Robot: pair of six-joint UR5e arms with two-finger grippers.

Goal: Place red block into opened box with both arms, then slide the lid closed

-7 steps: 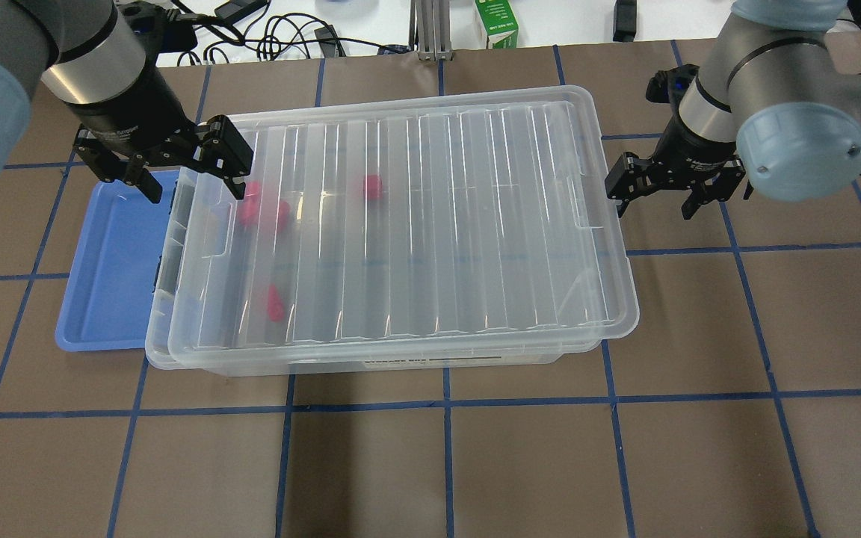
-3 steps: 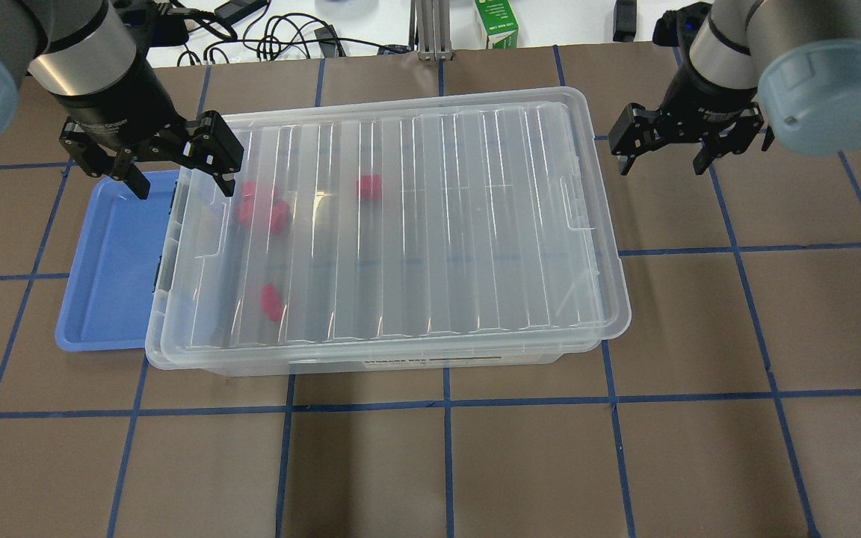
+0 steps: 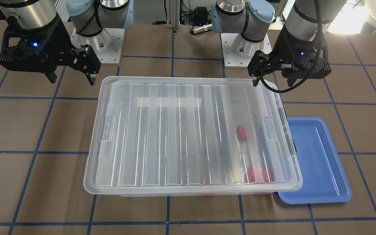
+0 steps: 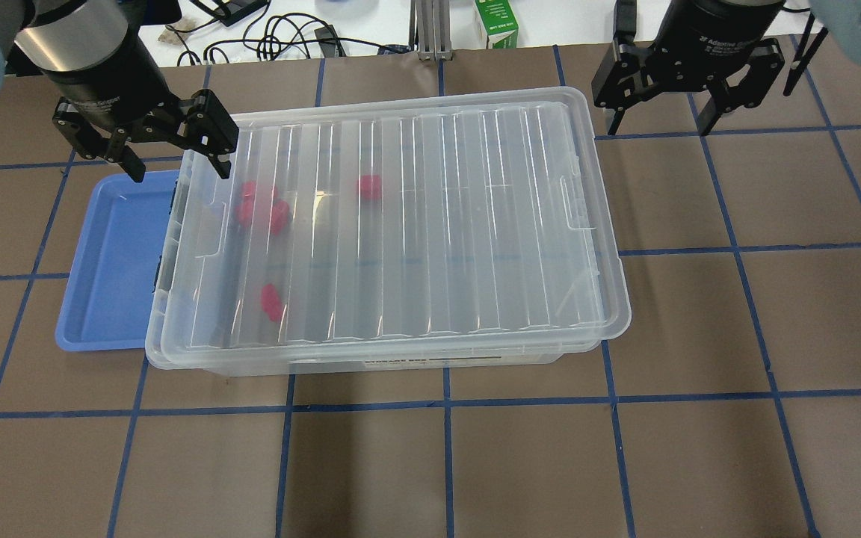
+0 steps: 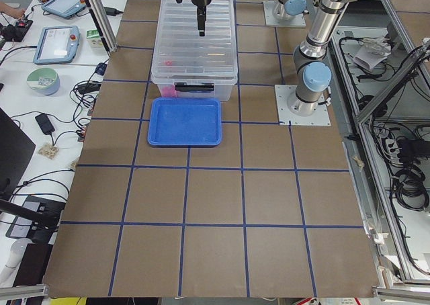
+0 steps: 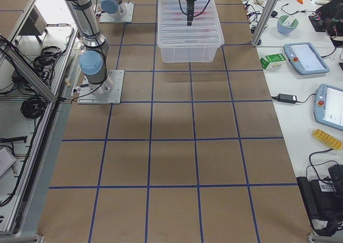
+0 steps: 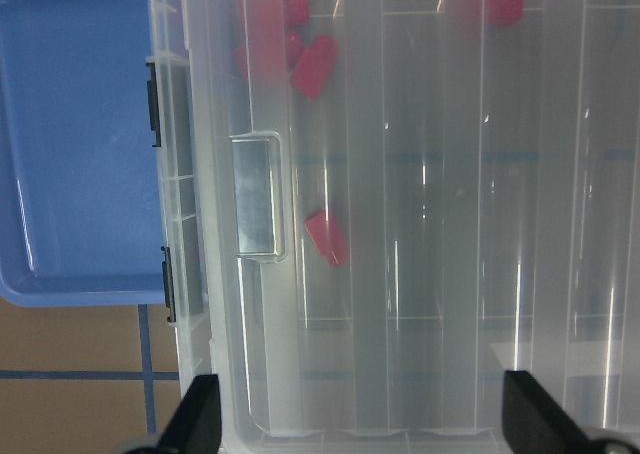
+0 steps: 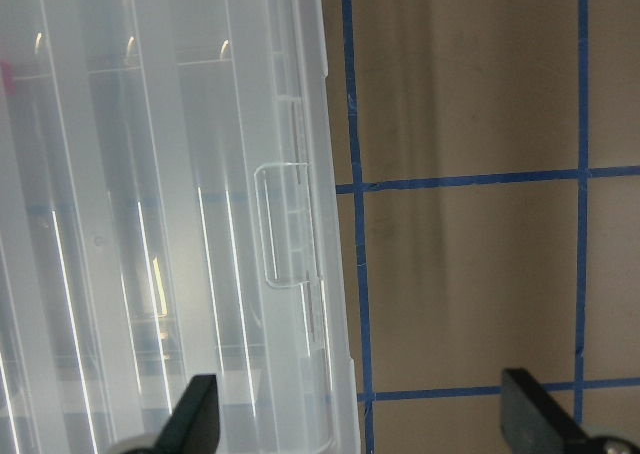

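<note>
Lid (image 4: pixel 400 224) lies flat on box (image 4: pixel 251 366), covering it. Red block (image 4: pixel 272 301) sits inside under the lid, abt 8 o'clock in overhead view, apart from three bunched blocks (image 4: pixel 260 205) at 10. L gripper (image 4: pixel 176 164) hovers over lid's 10 o'clock corner, fingers spread, empty. R gripper (image 4: pixel 661 119) sits off the 2 o'clock corner, also spread wide, nothing held. Blue tray (image 4: pixel 113 261) lies at box's 9 o'clock, right against it.

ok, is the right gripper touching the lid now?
Apart. The overhead view shows the right gripper, open, off the far right corner of the lid, with brown table visible between its nearer fingertip and the lid's edge.
</note>
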